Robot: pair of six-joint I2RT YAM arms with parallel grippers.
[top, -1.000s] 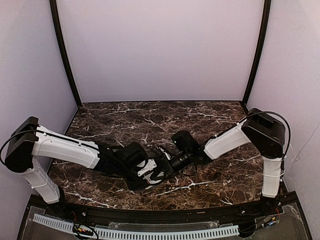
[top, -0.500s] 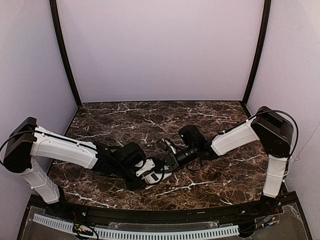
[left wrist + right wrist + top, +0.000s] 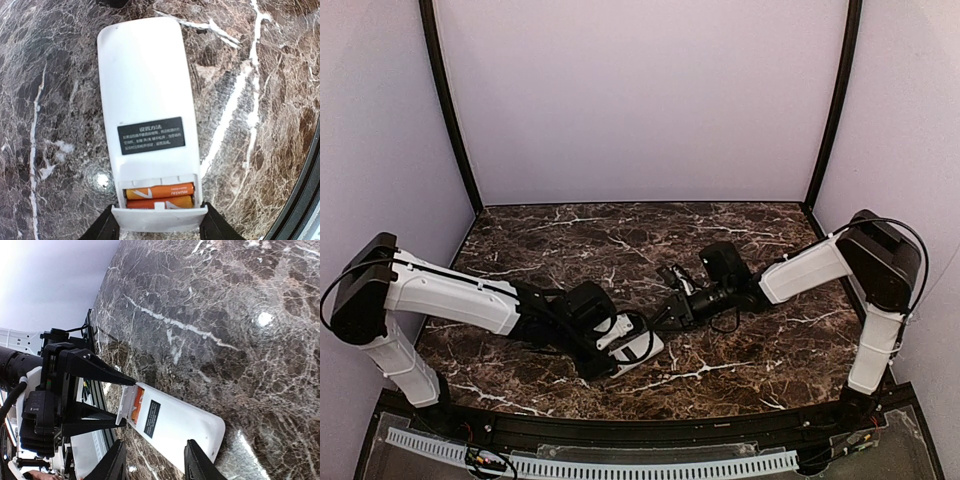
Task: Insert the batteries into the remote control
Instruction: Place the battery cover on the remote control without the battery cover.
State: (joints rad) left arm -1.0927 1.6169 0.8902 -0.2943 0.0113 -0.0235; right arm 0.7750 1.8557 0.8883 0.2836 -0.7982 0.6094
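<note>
Left fingers (image 3: 108, 227), half-spread, clamp the battery cover at the remote control's 6 o'clock (batteries (image 3: 159, 196) seated); right fingers (image 3: 116, 462), parted and empty, hover at 12 o'clock.

The remote control (image 3: 147, 95) is a flat white rectangle with rounded corners, lying back-up and flat on the dark marbled tabletop (image 3: 770, 350), a little left of centre and close to the near edge; it runs aslant, its plain end pointing right and slightly far. A black label (image 3: 151, 135) with white print crosses its back; the battery recess (image 3: 159, 192) at its left, near end stands uncovered. Two orange batteries (image 3: 159, 196) lie seated in it, side by side, set across the remote's width.
</note>
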